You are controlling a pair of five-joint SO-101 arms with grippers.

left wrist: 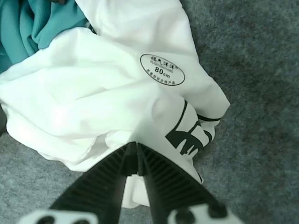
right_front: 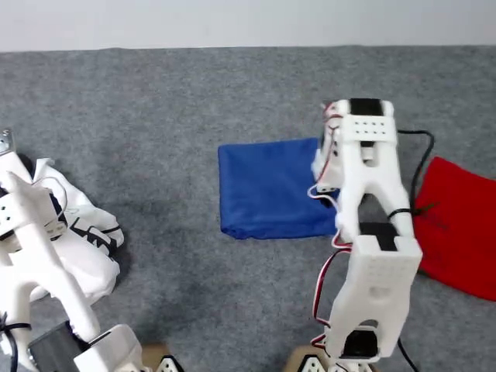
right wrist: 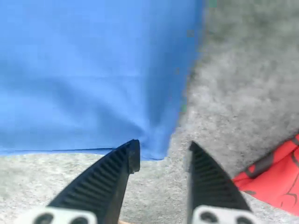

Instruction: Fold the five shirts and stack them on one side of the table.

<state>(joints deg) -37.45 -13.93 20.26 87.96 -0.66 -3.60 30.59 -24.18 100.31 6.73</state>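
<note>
The left end effector (left wrist: 137,161) is closed on nothing above the white shirt (left wrist: 93,93), its two black ribbed fingers (left wrist: 100,179) pressed together. The white shirt lies crumpled at the left side of the grey table (right_front: 155,101), beneath the left arm (right_front: 39,256), with black lettering and a black stripe on one hem and an oval label (left wrist: 162,69) on an upper layer. A teal shirt (left wrist: 28,23) is bunched against the white one, partly tucked under it.

Near the middle of the table the blue shirt (right_front: 271,190) lies folded into a flat, neat rectangle. The right arm (right_front: 372,232) stands over the blue shirt's right edge. The right end effector (right wrist: 163,156) is open, holding nothing, with its fingers spread either side of one corner of the blue cloth (whether the tips touch the table cannot be told).

The red shirt (right_front: 461,229) lies flat at the table's right side, apart from the blue one, with a strip of bare grey surface between them; the right arm crosses in front of its near edge.
</note>
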